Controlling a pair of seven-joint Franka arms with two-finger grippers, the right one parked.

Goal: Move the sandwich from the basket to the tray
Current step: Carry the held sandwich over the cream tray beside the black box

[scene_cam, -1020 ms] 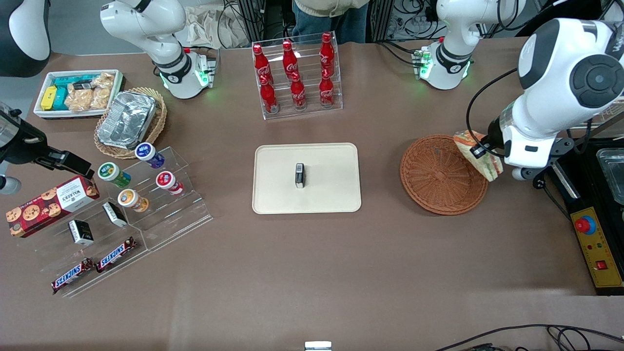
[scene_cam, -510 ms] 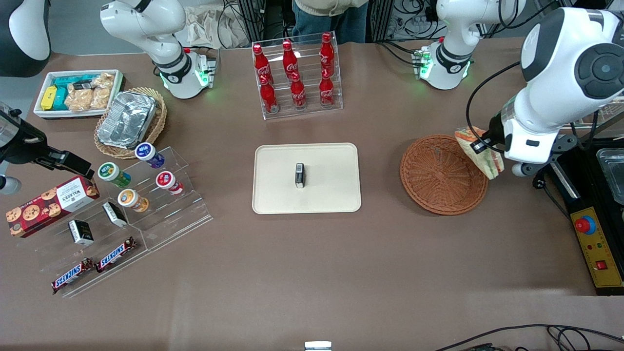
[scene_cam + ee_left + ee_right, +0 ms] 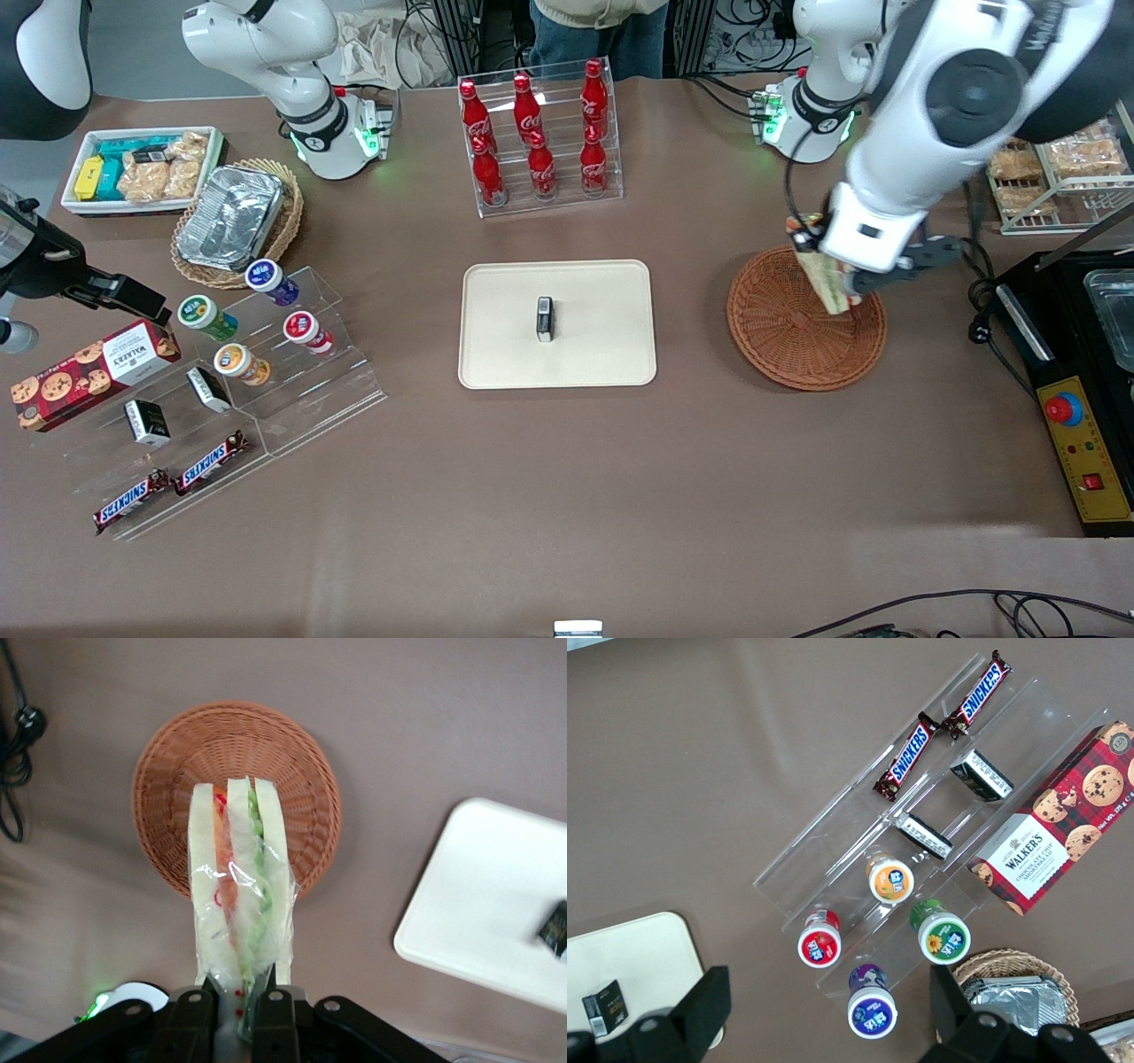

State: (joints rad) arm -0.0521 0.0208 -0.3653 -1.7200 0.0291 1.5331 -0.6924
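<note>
Clear-wrapped triangular sandwich [image 3: 239, 890] hangs clamped in the left gripper [image 3: 239, 988] above the reddish-brown wicker basket [image 3: 784, 341]; carry it level, lowering onto bare cream-beige tray [image 3: 505, 301] beside the small black box [image 3: 544, 318].

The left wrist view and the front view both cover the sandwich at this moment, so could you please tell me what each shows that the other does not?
Only the left wrist view shows the sandwich's cut face, with orange-red and green filling between pale bread under clear wrap, and the claw shut on its narrow end.

Only the front view shows the cola bottle rack, the snack display toward the parked arm's end, and the working arm.

Both show the sandwich held above the basket, and the tray carrying a small dark packet.
</note>
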